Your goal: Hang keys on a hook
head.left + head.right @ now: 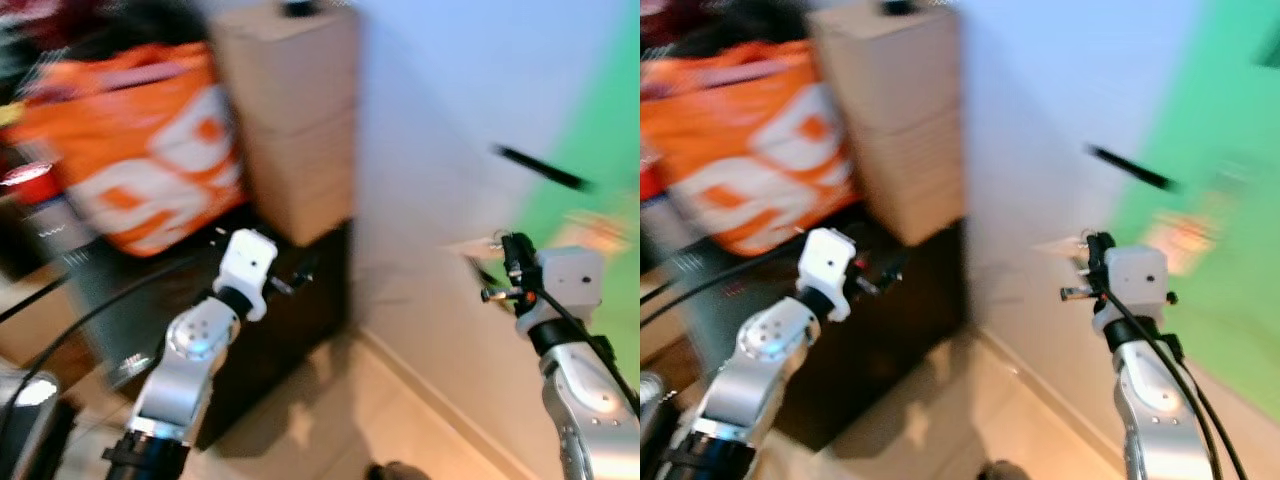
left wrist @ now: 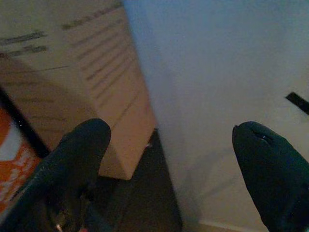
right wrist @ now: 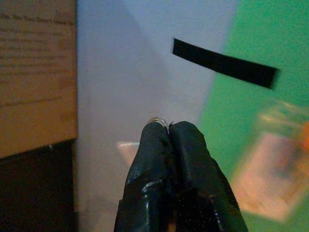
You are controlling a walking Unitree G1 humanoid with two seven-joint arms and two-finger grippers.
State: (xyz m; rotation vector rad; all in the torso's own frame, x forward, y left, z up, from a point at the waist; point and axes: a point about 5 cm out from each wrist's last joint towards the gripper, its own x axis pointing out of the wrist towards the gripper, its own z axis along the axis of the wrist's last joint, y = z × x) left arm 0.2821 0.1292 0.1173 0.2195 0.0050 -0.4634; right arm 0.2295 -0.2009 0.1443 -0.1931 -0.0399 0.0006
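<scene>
A dark cabinet [image 1: 290, 330] stands on the pale floor [image 1: 400, 420] against the wall. On top of it sit 2 stacked cardboard boxes [image 1: 295, 120] and, beside them, an orange bag [image 1: 140, 150].

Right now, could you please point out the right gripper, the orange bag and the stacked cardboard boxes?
right gripper [image 3: 169, 126], right wrist view, closed fingertips with a metal ring.
orange bag [image 1: 150, 150], left eye view, printed front.
stacked cardboard boxes [image 1: 295, 130], left eye view, front face.

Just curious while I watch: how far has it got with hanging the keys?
Picked up, it seems: the right gripper is pinched shut on a metal key ring. It's raised toward the wall. Left: the hanging itself; in these blurred pictures I can't make out a hook.
</scene>
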